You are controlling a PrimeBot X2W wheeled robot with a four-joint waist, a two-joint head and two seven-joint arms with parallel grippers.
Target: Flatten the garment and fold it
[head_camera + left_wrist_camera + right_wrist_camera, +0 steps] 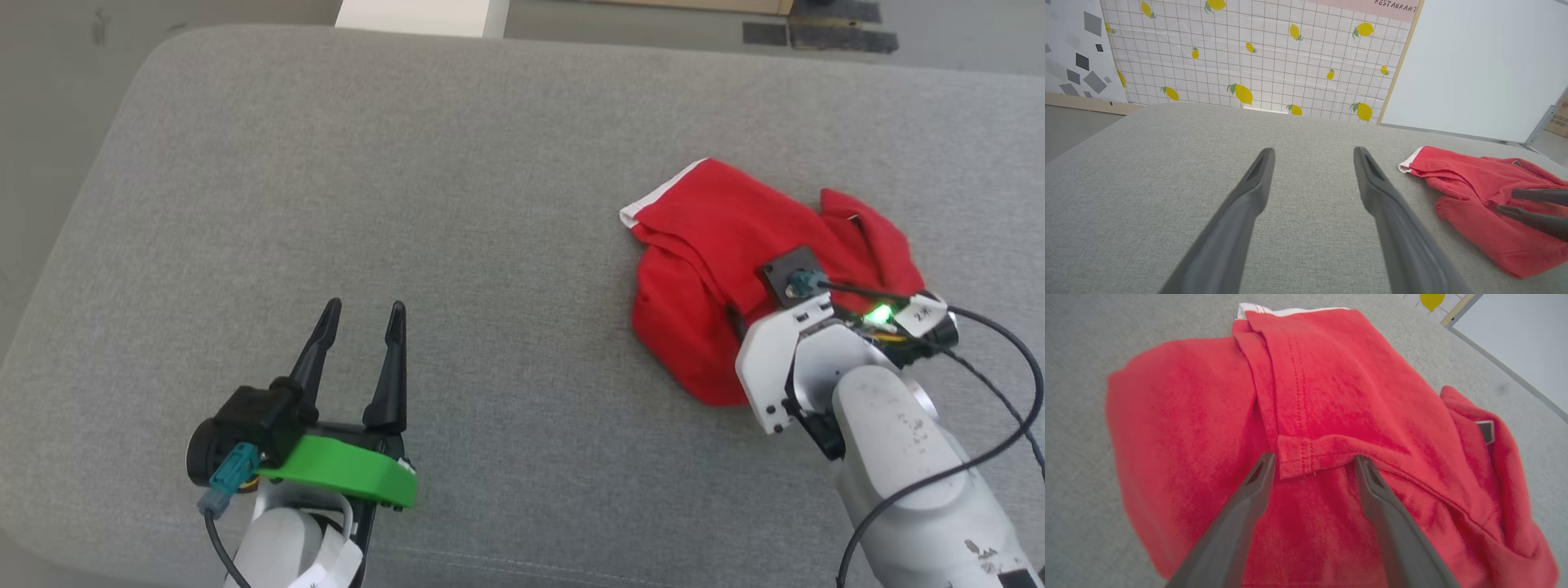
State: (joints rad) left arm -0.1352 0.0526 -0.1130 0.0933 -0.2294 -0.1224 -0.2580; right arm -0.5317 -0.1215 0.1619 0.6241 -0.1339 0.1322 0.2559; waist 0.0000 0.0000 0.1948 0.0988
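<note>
Red shorts [710,269] lie bunched on the grey cushion [408,163]; right gripper [1312,461] jaws spread wide with a stitched hem corner [1295,456] between their tips, probably lined up for a flattening pinch; left gripper [363,314] jaws equally open over bare cushion, shorts well off to their right.

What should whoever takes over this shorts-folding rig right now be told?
Left gripper: open, holding nothing, over bare grey cushion, well clear of the garment.
Right gripper: open, down over the garment, fingers either side of a hemmed corner, nothing clamped.
Garment: a crumpled red heap on the robot's right side of the cushion, layers lapped over each other, white stripe at its far left corner.
Done: nothing flattened or folded.
Left: grip an edge, spread the garment flat, then fold it.
</note>
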